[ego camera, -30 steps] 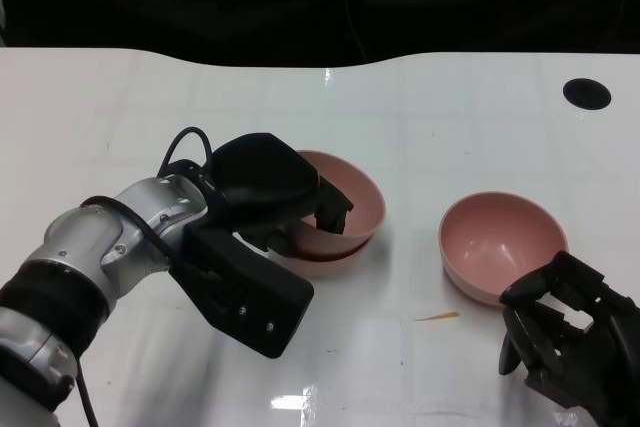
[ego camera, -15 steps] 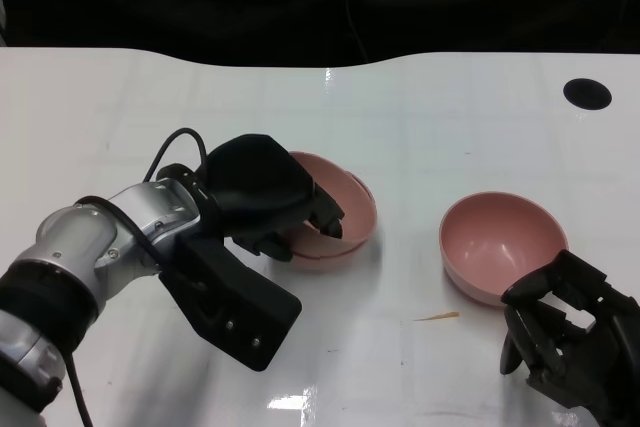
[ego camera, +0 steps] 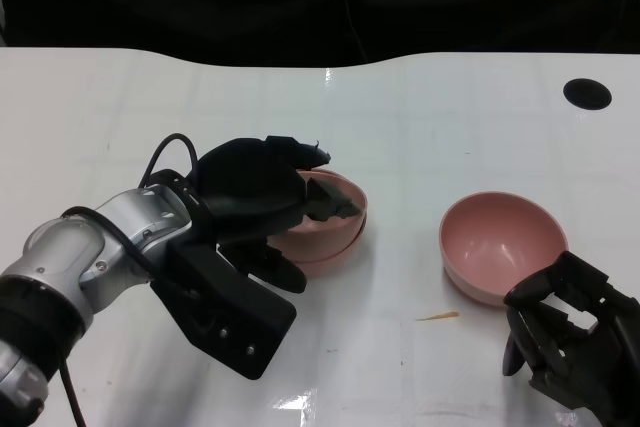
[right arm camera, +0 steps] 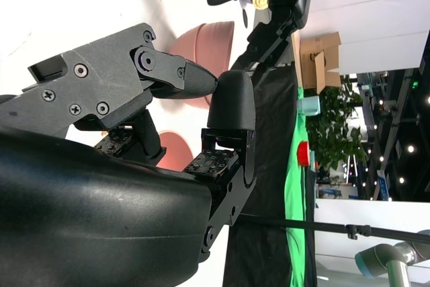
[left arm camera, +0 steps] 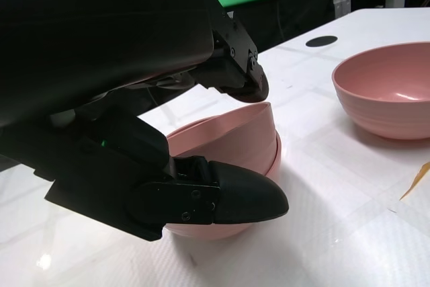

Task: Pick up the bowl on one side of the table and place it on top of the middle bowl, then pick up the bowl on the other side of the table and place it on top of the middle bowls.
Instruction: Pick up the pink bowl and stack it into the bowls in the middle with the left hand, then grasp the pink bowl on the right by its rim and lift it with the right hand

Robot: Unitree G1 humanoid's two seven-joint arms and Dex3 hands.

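Note:
Two pink bowls sit nested as a stack (ego camera: pixel 335 232) at the table's middle; the left wrist view shows the upper bowl (left arm camera: pixel 235 129) tilted inside the lower one. My left hand (ego camera: pixel 260 202) lies over the stack's left side. Its fingers (left arm camera: pixel 242 75) hover just above the rim and its thumb (left arm camera: pixel 228 199) lies beside the outer wall, so nothing is gripped. A single pink bowl (ego camera: pixel 503 244) stands upright to the right, and also shows in the left wrist view (left arm camera: pixel 386 92). My right hand (ego camera: pixel 575 342) waits just in front of it, fingers loosely curled and empty.
A round black hole (ego camera: pixel 586 93) marks the white table (ego camera: pixel 450 127) at the back right. A thin orange sliver (ego camera: pixel 438 317) lies between the stack and the right bowl. The table's far edge meets a dark backdrop.
The upper bowl, tilted in my left hand a second ago, has come to rest still tilted in the middle bowl. The left hand's fingers have lifted off its rim. My right hand has stayed put.

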